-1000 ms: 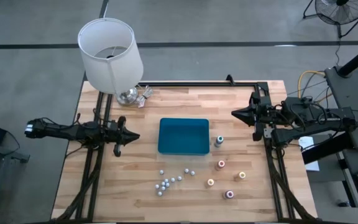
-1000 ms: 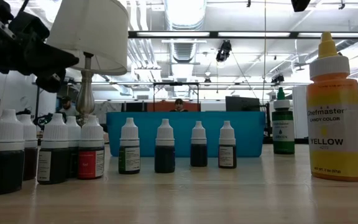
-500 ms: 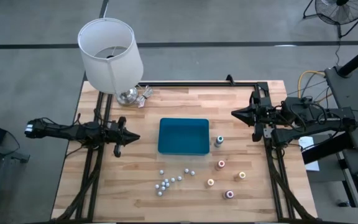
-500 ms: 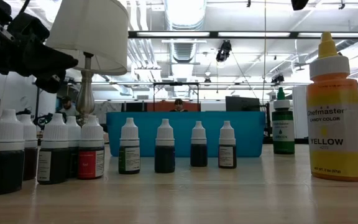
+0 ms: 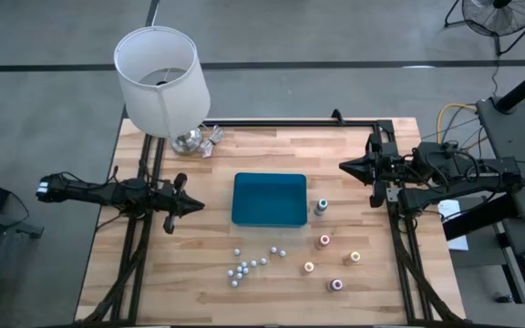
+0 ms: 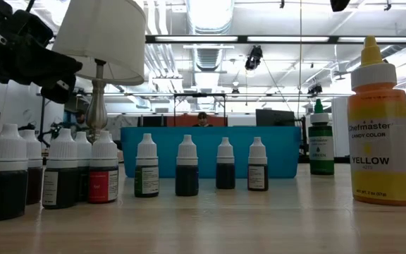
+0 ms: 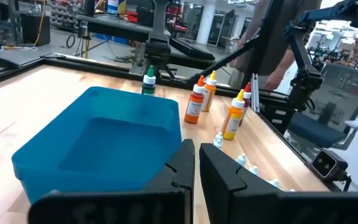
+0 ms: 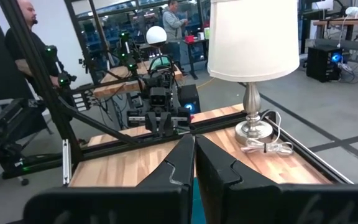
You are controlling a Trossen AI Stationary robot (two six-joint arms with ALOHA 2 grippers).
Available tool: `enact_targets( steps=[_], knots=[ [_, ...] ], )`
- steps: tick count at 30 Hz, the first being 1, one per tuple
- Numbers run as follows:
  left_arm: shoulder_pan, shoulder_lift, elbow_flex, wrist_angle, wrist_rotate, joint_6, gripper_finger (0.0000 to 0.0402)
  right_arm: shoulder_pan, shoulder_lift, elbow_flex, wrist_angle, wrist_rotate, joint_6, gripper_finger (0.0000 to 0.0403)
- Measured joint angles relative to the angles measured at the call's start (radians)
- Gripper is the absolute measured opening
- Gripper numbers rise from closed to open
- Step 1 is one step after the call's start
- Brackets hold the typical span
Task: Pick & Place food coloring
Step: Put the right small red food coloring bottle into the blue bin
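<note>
On inspection, one blue tray (image 5: 269, 199) sat at the middle of the wooden counter (image 5: 272, 146), and it held nothing.

Five larger food coloring bottles stood on the counter to the right of the tray and toward the front edge:
- One green-topped bottle (image 5: 321, 207) was just beside the tray's right edge.
- One orange-topped bottle (image 5: 324, 241) stood nearer the front edge than the green one.
- One further orange-topped bottle (image 5: 355, 257) stood to the right of that.
- One yellow-topped bottle (image 5: 309, 267) stood close by.
- One pink-topped bottle (image 5: 336, 284) was nearest the front edge.

A cluster of small white-capped dropper bottles (image 5: 244, 264) stood in front of the tray. About ten could be counted from above, and the low view showed nine of them, with four in a row (image 6: 187, 166) before the tray.

One lamp with a white shade (image 5: 160, 77) stood at the counter's far left corner.

The left gripper (image 5: 196, 202) hung over the counter left of the tray. Its fingers (image 7: 219, 174) were closed together and held nothing. The right gripper (image 5: 343, 166) hung near the counter's right edge, well apart from the bottles. Its fingers (image 8: 210, 163) were likewise pressed together and empty.

Persons were visible in the room beyond the counter in the right wrist view.
</note>
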Motion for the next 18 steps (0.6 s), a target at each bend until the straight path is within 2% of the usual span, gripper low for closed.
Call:
enact_targets(
  steps=[18],
  knots=[
    [0.000,-0.003,0.000,-0.003,-0.001,-0.001,0.0000,0.000,-0.002,0.000,0.002,0.001,-0.026,0.0008]
  ],
)
